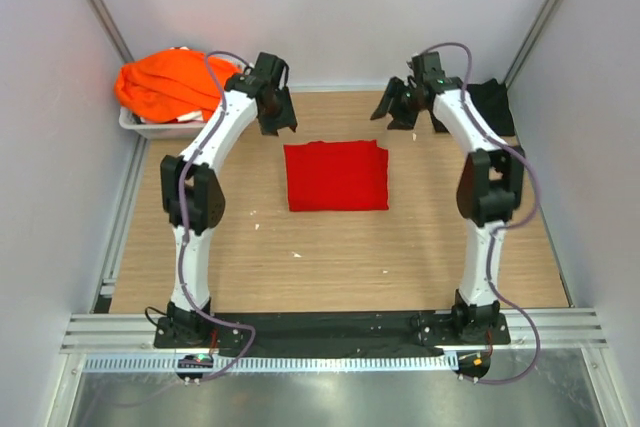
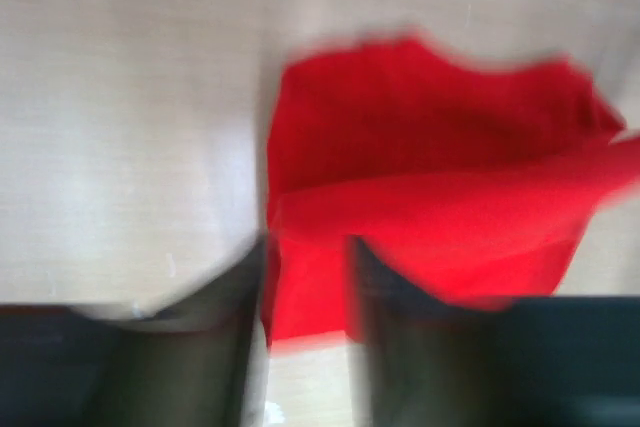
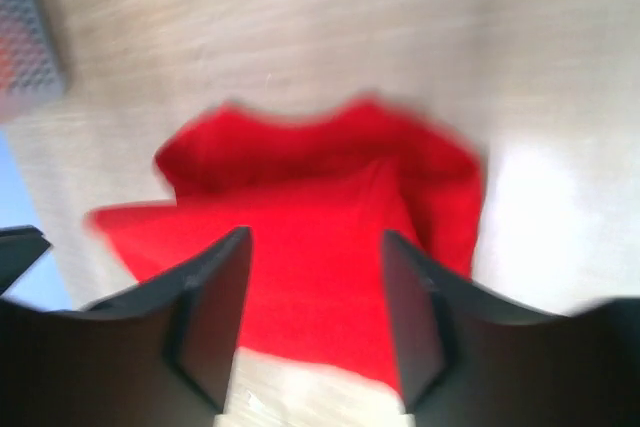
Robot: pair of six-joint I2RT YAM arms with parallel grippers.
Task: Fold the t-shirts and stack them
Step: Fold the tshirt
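A bright red t-shirt (image 1: 336, 176) lies folded into a near square in the middle of the wooden table. Both wrist views show it blurred, with a loose flap on top (image 2: 430, 177) (image 3: 320, 207). My left gripper (image 1: 277, 123) hovers just past its far left corner, jaws apart with nothing between them (image 2: 305, 247). My right gripper (image 1: 405, 115) hovers past the far right corner, also open and empty (image 3: 315, 247). Orange t-shirts (image 1: 165, 84) are heaped in a tray at the far left. A black t-shirt (image 1: 493, 104) lies at the far right, partly behind the right arm.
The grey tray (image 1: 150, 128) stands at the table's far left corner against the wall. White walls and metal posts close in the sides and back. Bare wood (image 1: 330, 257) stretches between the red t-shirt and the arm bases.
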